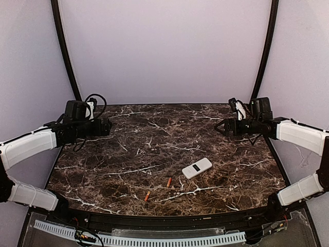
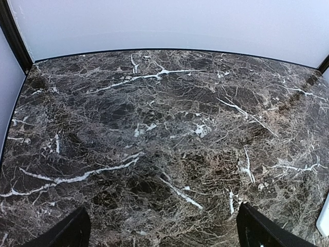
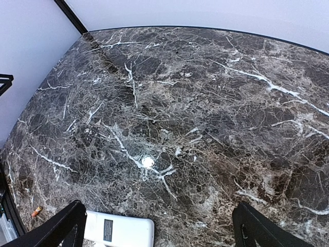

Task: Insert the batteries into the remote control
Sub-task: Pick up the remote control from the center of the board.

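The white remote control (image 1: 197,168) lies back up on the marble table, right of centre, with a small dark mark on it. It also shows at the bottom left of the right wrist view (image 3: 119,231). Two orange-red batteries lie near the front edge: one (image 1: 169,181) just left of the remote, one (image 1: 147,196) further front-left. One battery (image 3: 37,211) shows at the left edge of the right wrist view. My left gripper (image 1: 107,126) hovers open and empty at the far left. My right gripper (image 1: 220,127) hovers open and empty at the far right.
The dark marble table (image 1: 154,149) has a black rim; lavender walls close it in at the back and both sides. Black curved poles (image 1: 64,46) stand at the back corners. A white edge (image 2: 324,218) shows at the right border of the left wrist view.
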